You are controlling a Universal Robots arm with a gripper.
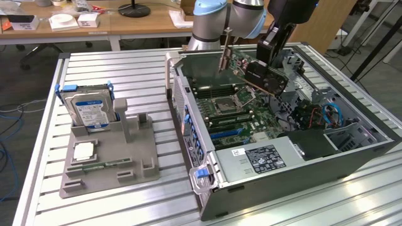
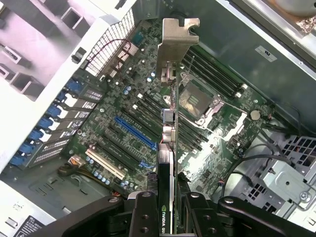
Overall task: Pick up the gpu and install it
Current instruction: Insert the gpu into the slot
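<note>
The gpu (image 1: 261, 75), a dark card with a silvery bracket (image 1: 223, 59) at one end, hangs tilted above the open computer case (image 1: 351, 155), over the motherboard (image 1: 248, 122). My gripper (image 1: 270, 55) is shut on it from above. In the wrist view the gpu (image 2: 168, 148) shows edge-on, its bracket (image 2: 176, 37) pointing away from me, clamped between the black fingers (image 2: 143, 215). Below it lie the blue expansion slot (image 2: 136, 133) and the processor socket (image 2: 197, 101). The card is above the board, not touching it.
A grey fixture (image 1: 110, 155) on the slatted table to the exterior view's left holds an upright hard drive (image 1: 91, 108), a processor chip (image 1: 84, 151) and a green memory stick (image 1: 103, 165). Case walls, cables (image 1: 330, 115) and a drive cage (image 2: 291, 173) surround the board.
</note>
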